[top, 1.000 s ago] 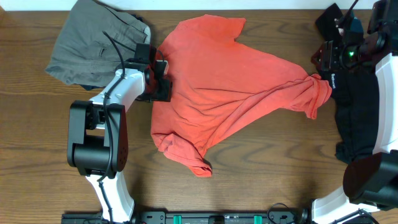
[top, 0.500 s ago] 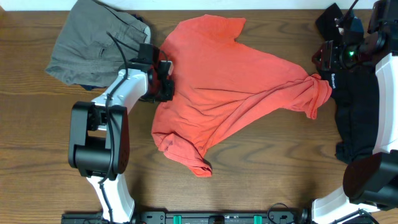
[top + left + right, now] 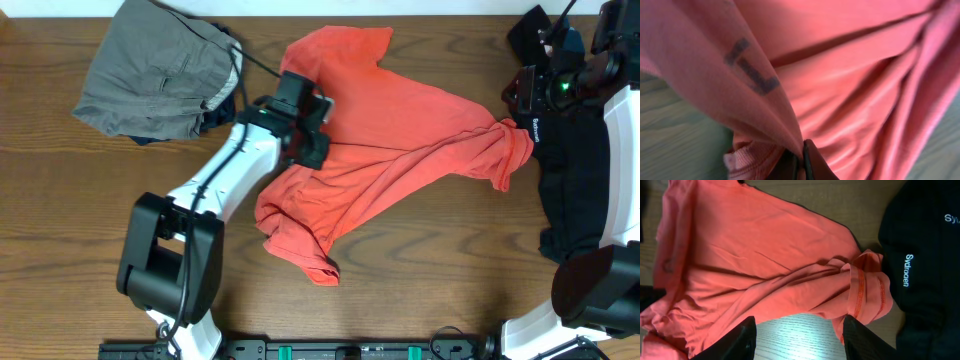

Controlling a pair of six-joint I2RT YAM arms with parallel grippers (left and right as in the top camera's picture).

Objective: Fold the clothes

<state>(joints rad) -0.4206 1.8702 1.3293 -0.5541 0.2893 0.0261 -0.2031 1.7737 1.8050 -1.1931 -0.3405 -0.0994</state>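
Barely vis.: L pincer (image 3: 800, 154) amid tee (image 3: 855, 75)

bare table (image 3: 450, 270) open along near edge. grey shorts (image 3: 150, 70) fill back-left corner, black shirt (image 3: 578, 190) right side, red t-shirt (image 3: 400, 130) spreads across middle.

Overhead evenly lit, sharp; T-shirt (image 3: 850, 75) blurred at left wrist; glare on the table (image 3: 800, 332) at right wrist.

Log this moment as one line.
phase: folding | left gripper: shut on T-shirt | right gripper: open, empty | shorts: crumpled, untouched
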